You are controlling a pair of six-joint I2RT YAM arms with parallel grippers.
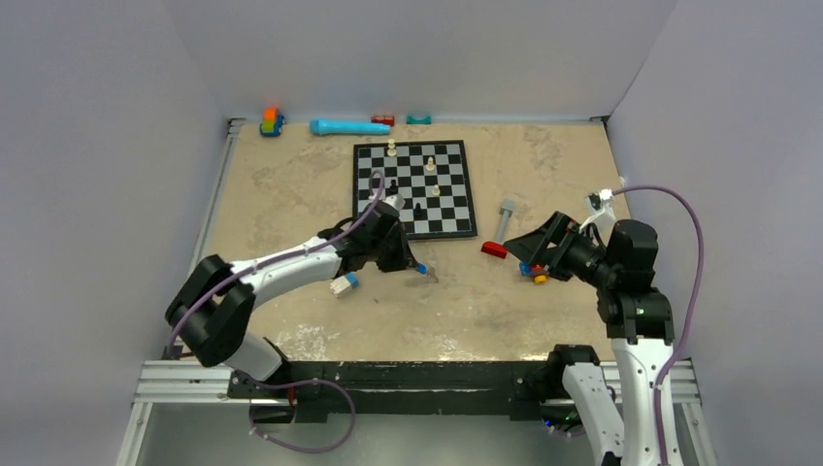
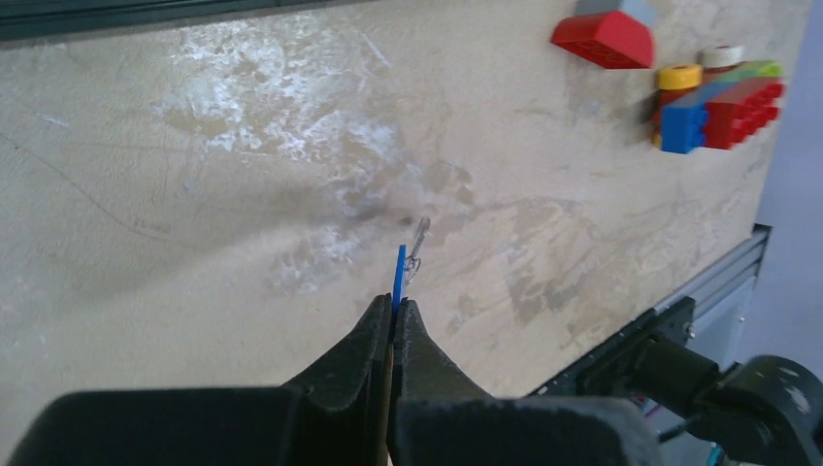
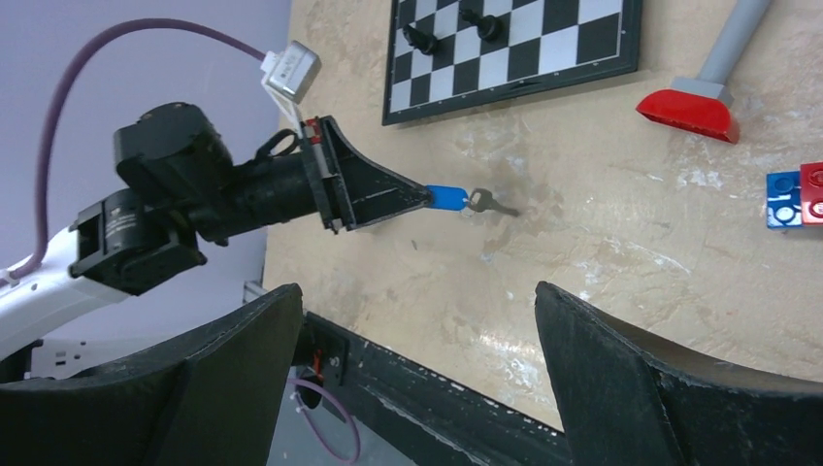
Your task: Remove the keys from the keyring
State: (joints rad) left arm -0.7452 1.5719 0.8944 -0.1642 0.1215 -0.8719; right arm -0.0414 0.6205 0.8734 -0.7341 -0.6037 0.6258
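Jaws of your left gripper (image 2: 393,311) are pinched shut on the keyring (image 3: 446,197), gripping its blue tag edge-on. Jaws of your right gripper (image 3: 417,289) stand wide apart with nothing between them. Just beyond your left jaws lies the chessboard (image 1: 415,186). Between the two pairs of jaws, nearer the right, lies a red-headed tool (image 1: 499,236). A brick cluster (image 1: 532,273) sits just beside your right jaws. Past your left tips, the ring (image 3: 476,199) and the key (image 3: 497,206) stick out from the blue tag.

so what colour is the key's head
The key has a grey head, clearest in the right wrist view.
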